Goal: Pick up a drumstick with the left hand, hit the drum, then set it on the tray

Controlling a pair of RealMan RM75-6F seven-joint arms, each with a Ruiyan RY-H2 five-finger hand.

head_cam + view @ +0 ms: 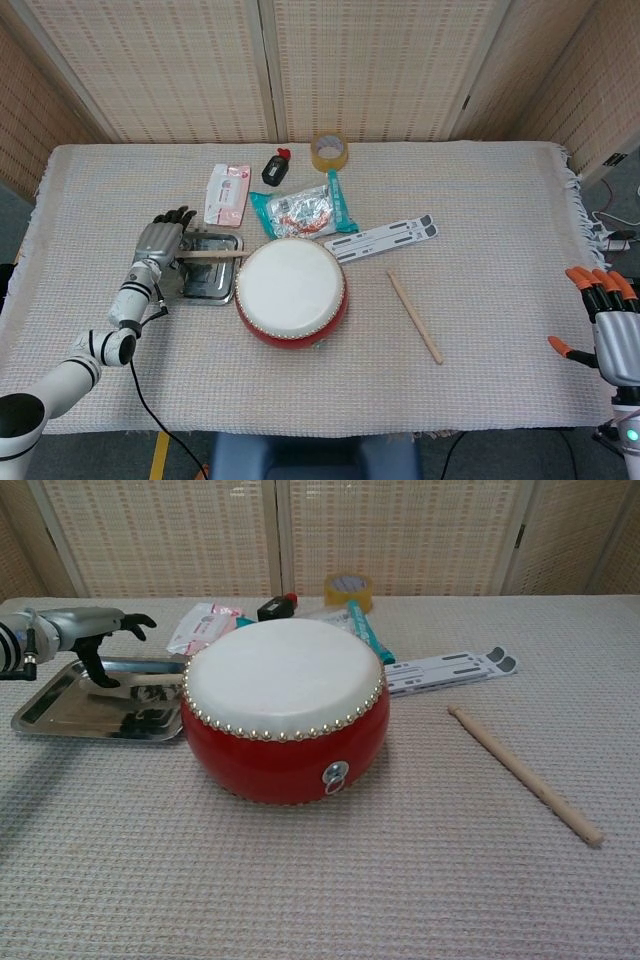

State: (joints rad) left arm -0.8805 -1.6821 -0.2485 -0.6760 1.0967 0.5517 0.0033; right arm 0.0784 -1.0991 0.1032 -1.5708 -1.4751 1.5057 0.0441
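- Head view shows the left hand (160, 241) above the left part of the tray (205, 290), its fingers spread and holding nothing.
- Just to the right of these fingers lies a drumstick (212, 255); its long axis goes left to right, from the tray toward the edge of the drum (291, 291), and its right end seems to rest on the tray's rim near the drum.
- From the chest view the left hand (85, 630) hangs over the tray (60, 695) with its fingers open and curved down; the stick is hard to see there.
- I judge the setting-down step is nearly done, because the stick lies on the tray and free of the fingers.
- Further right, a second drumstick (414, 316) lies on the cloth, well apart from both hands.
- At the far right, the right hand (608, 327) rests idle by the table edge, fingers apart and empty.
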